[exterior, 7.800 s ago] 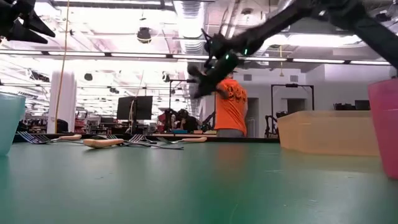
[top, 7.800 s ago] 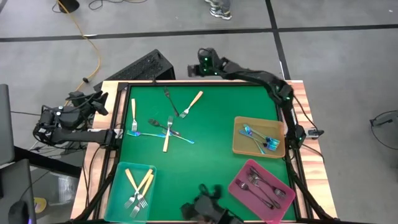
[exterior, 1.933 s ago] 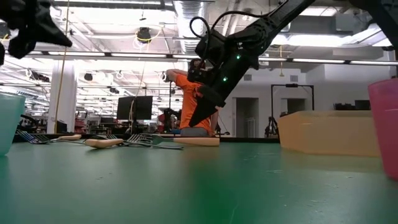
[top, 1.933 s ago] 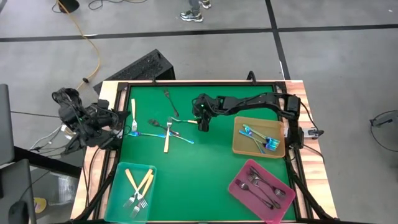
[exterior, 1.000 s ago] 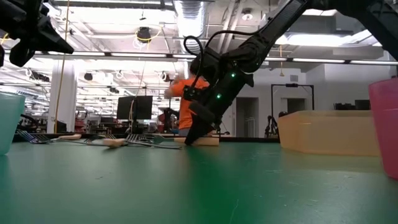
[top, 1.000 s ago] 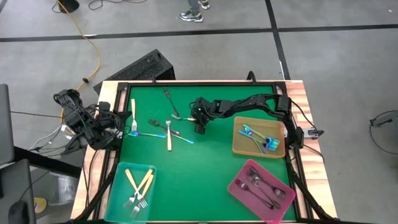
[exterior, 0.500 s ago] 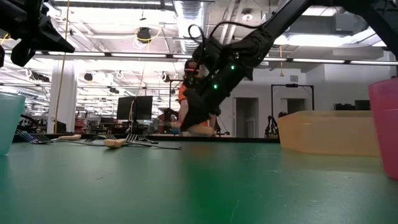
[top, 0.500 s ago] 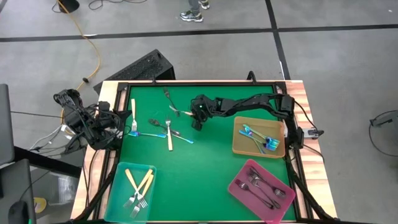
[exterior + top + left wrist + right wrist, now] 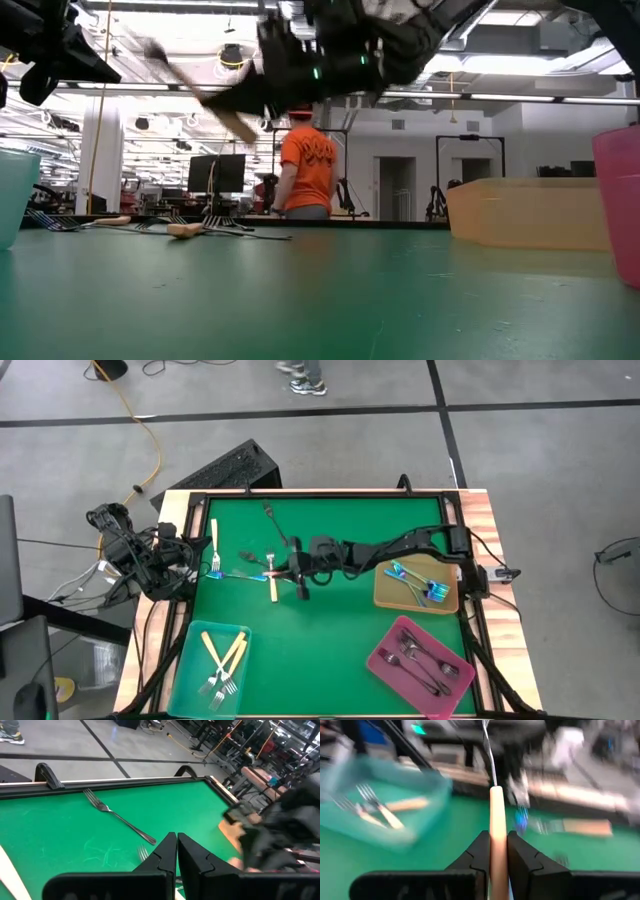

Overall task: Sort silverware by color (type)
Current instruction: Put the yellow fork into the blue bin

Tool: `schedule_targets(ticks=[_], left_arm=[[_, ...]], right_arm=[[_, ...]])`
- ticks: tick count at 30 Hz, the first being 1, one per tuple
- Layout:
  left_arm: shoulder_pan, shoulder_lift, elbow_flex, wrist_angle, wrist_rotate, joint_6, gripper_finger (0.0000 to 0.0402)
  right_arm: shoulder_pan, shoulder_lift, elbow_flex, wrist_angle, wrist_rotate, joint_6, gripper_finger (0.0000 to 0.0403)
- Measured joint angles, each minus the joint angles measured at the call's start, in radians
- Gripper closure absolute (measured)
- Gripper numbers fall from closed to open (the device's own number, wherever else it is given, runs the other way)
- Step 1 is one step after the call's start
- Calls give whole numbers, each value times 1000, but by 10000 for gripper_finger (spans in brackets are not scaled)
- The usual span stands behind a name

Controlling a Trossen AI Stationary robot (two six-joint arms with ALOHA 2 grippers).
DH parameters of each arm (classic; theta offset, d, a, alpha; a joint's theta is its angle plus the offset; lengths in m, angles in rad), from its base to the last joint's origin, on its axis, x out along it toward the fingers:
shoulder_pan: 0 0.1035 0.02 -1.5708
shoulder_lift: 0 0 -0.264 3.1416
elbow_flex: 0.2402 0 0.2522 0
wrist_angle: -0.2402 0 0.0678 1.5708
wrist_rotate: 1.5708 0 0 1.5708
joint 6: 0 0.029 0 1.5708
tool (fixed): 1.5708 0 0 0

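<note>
Right end effector (image 9: 496, 851) clenched on a slim cream-handled fork (image 9: 497, 822), raised above the green worktop (image 9: 340, 630). Left end effector (image 9: 176, 851) closed, empty, at the worktop's left edge.

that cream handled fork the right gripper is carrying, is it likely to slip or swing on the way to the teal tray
Probably some risk. The right gripper pinches the cream-handled fork on its smooth, rounded handle, so it could slide or pivot. The thin metal neck and the tines stick out past the fingers, which may add wobble, though the fork looks stiff and light. The teal tray has walls, so dropping it in should be forgiving.
</note>
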Motion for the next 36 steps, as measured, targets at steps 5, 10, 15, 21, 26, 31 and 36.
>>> schedule_targets(ticks=[5,10,15,21,26,31,36], left_arm=[[0,0,0,0,-11,0,401],[0,0,0,0,-19,1,401],[0,0,0,0,-19,3,401],[0,0,0,0,-15,3,401],[0,0,0,0,-3,3,401],[0,0,0,0,1,3,401],[0,0,0,0,2,3,401]], right_arm=[[56,0,73,24,-121,-94,340],[105,50,213,36,-181,-99,340],[138,156,386,26,-273,-123,340],[162,345,639,51,-396,-90,340],[163,499,833,37,-441,-13,340],[154,625,986,39,-470,85,340],[149,684,991,34,-502,109,340]])
